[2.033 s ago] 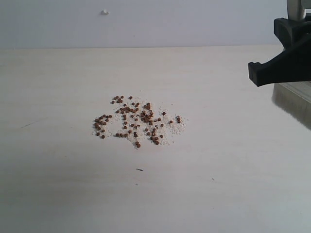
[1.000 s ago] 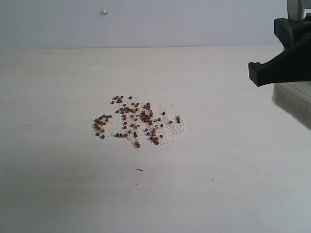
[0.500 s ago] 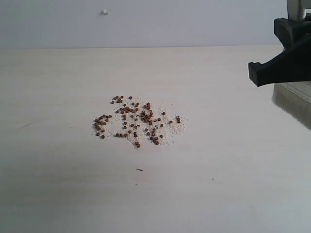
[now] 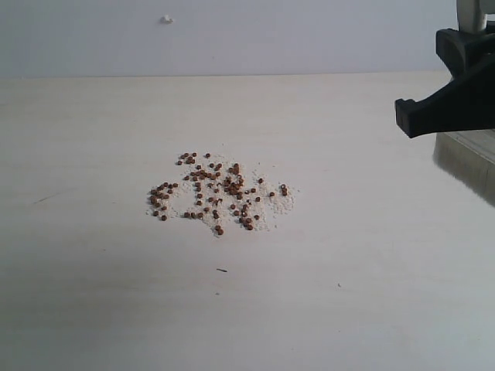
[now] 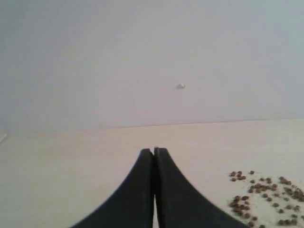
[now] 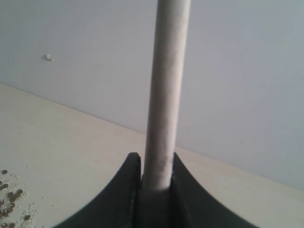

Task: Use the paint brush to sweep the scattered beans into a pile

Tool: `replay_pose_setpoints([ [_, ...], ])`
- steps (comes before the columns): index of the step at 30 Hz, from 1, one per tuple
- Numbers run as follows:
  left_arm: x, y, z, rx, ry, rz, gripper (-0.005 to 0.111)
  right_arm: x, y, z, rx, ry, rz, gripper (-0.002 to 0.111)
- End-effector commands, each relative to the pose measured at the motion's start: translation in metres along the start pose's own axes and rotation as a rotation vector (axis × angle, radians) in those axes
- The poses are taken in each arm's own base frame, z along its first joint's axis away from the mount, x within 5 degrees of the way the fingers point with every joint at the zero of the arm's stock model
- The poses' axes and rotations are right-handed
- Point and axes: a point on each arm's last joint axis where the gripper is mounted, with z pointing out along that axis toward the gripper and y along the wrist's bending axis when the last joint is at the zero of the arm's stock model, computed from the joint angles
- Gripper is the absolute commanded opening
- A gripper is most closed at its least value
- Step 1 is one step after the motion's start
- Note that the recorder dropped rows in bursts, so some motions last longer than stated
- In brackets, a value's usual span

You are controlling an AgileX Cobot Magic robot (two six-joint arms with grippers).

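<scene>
setting: probably a lab test bench | evidence: pale wood-grain table (image 4: 93, 309), plain grey-white wall (image 4: 271, 39) behind

Soft, even light; slightly hazy.

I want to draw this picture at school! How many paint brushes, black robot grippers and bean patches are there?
pale wooden-handled paint brush: 1
black robot grippers, left gripper and right gripper: 2
patch of tiny round reddish-brown beans: 1
Total: 4
</scene>
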Motion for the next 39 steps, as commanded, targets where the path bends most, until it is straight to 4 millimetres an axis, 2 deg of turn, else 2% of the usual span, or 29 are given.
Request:
replay_pose_setpoints([
  [1, 0.001, 0.001, 0.0, -0.011, 0.005, 0.208, 0.0, -0.003, 0.007, 0.0, -0.067, -0.011, -0.019, 0.0],
  [8, 0.001, 0.001, 0.0, -0.011, 0.005, 0.21, 0.0, -0.003, 0.024, 0.013, -0.14, 0.033, -0.048, 0.0],
  [14, 0.001, 0.001, 0.0, -0.011, 0.005, 0.21, 0.0, -0.015, 0.035, 0.047, -0.102, 0.073, -0.066, 0.0],
  [20, 0.001, 0.001, 0.0, -0.011, 0.005, 0.21, 0.0, -0.014, 0.023, 0.089, 0.032, 0.139, 0.094, 0.0],
  [27, 0.001, 0.001, 0.0, -0.011, 0.005, 0.21, 0.0, 0.003, 0.021, 0.108, 0.117, 0.196, 0.055, 0.0],
  [30, 0.001, 0.001, 0.0, -0.011, 0.005, 0.21, 0.0, -0.001, 0.014, 0.118, 0.207, 0.185, 0.045, 0.0],
  [35, 0.001, 0.001, 0.0, -0.011, 0.005, 0.21, 0.0, -0.013, 0.006, 0.138, 0.238, 0.166, 0.08, 0.0],
  [39, 0.001, 0.001, 0.0, -0.011, 0.005, 0.21, 0.0, -0.025, 0.014, 0.155, 0.211, 0.147, 0.111, 0.0],
])
